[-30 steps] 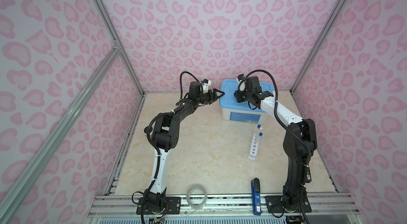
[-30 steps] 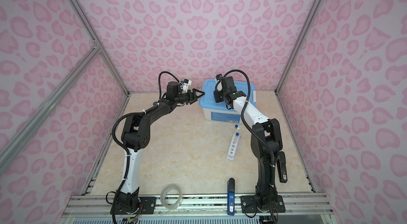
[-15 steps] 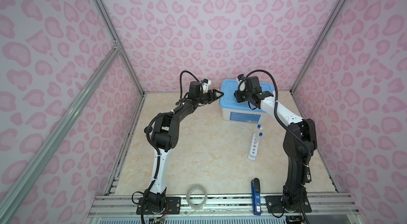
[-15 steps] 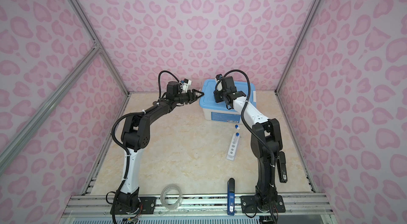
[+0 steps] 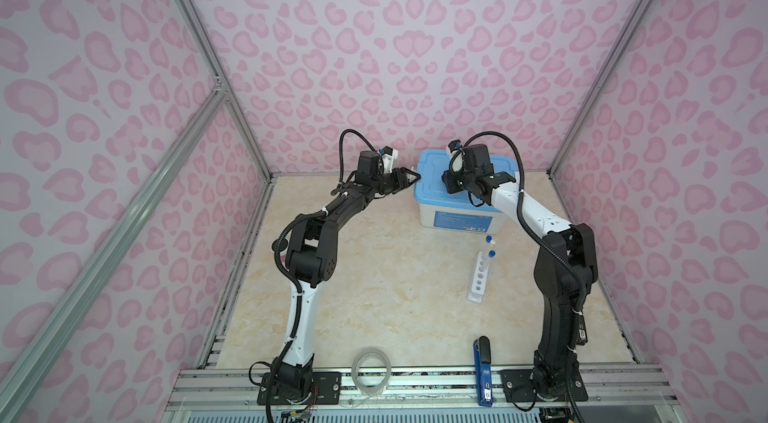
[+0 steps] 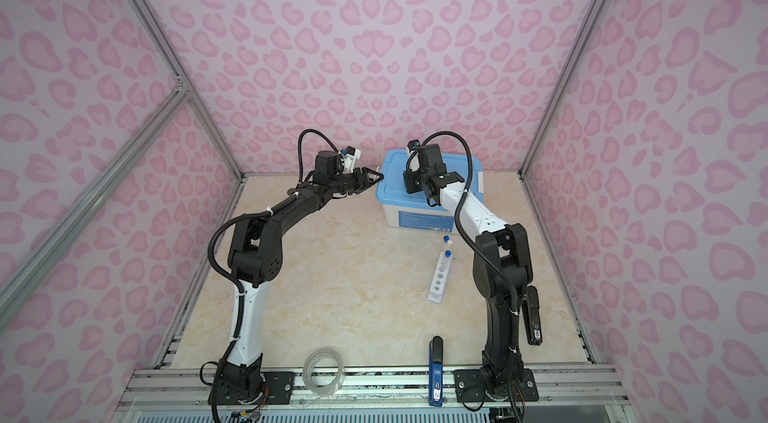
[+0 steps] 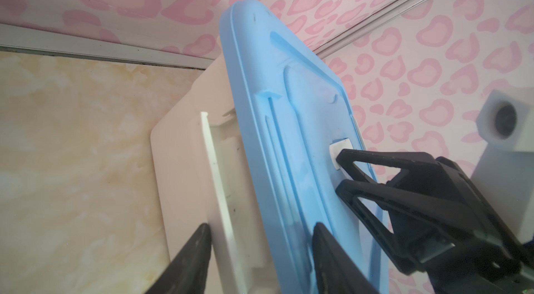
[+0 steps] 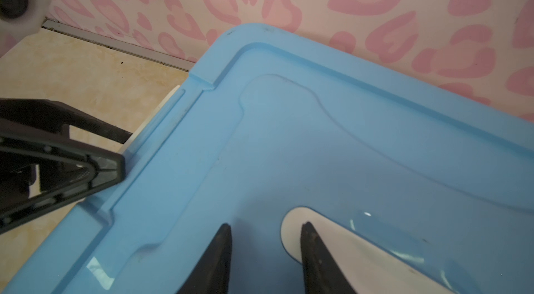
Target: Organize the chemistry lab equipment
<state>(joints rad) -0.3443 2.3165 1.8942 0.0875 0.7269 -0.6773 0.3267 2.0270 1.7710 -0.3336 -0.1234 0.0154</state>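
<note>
Step looks like opening box lid [image 5: 428, 189], 1 o'clock on desk [image 5: 374, 284]. Left gripper [image 7: 260, 229]: jaws half-wide astride lid's 9 o'clock edge, grip unclear. Right gripper [image 8: 264, 224]: jaws narrow, empty, tips on lid. Rack [image 5: 478, 281] w/ tube [image 5: 490, 259] at 3 o'clock. Next prob: clamp edge, lift.

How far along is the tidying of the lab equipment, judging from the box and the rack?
Done: one blue-capped tube stands in the white rack.
In hand: the blue lid is on the box. The left pincer straddles its edge and the right pincer is over it, jaws apart.
Left: open the box, fill the other rack holes, and place the capped item by the rack.
</note>
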